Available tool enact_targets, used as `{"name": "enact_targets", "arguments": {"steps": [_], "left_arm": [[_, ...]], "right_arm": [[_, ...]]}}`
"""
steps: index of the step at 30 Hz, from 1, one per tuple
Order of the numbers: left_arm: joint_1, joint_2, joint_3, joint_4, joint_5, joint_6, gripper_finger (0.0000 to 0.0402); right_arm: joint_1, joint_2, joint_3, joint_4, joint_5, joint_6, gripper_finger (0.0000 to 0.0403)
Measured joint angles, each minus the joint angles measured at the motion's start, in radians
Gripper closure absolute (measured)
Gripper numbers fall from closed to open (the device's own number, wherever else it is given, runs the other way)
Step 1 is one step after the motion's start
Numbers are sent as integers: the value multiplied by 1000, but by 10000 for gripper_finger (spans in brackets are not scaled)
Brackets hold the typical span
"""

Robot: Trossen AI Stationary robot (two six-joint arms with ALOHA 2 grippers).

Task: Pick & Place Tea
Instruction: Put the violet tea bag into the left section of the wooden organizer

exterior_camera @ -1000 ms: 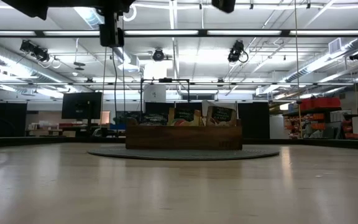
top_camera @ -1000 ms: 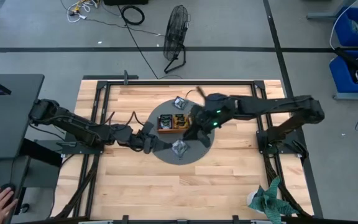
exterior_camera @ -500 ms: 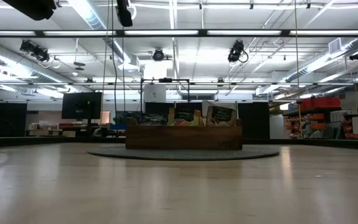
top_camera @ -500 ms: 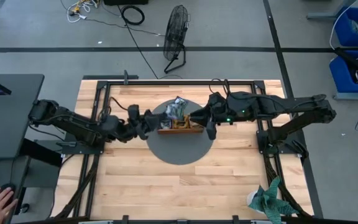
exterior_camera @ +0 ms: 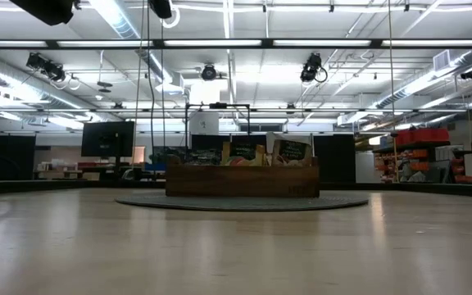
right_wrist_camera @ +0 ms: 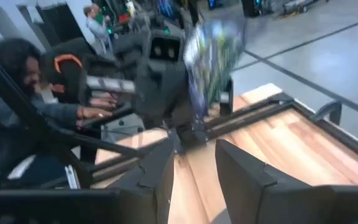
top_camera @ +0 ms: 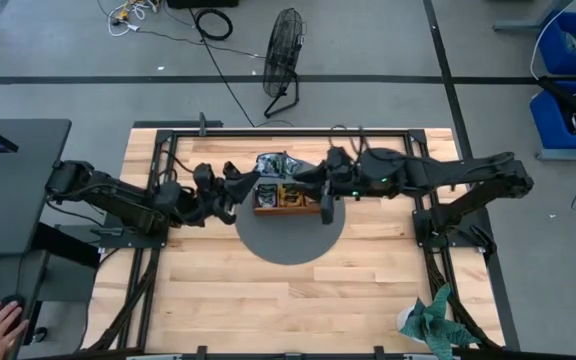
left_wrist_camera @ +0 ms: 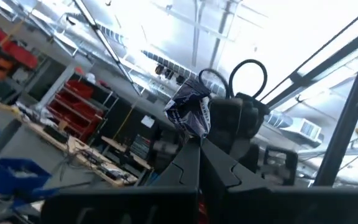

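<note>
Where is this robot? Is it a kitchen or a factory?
Probably a robot lab or workshop, not a kitchen. The wooden table stands on a bare floor with a floor fan and blue storage bins nearby, and long ceiling lights run overhead.

You are working at a wooden table [top_camera: 218, 300] on grey concrete floor [top_camera: 68, 60]. A black fan [top_camera: 284, 50] stands beyond its far edge, blue bins [top_camera: 573, 70] off the far right corner, and long ceiling lights [exterior_camera: 326, 43] overhead.

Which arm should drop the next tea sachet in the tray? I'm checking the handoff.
Left, probably. The left gripper is shut on a tea sachet, raised by the wooden tray. The right gripper is open and empty.
</note>
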Motion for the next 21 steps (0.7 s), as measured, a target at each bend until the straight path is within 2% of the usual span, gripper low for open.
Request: {"name": "enact_targets", "arguments": {"steps": [7,11,21], "left_arm": [[3,0,52,-19,6,85,401],[3,0,53,-25,9,86,401],[1,0,53,-11,11,79,401]], "right_arm": [[0,60,0,90,-6,13,277],[0,60,0,166,40,-14,277],[-5,60,0,183,59,-30,277]]}}
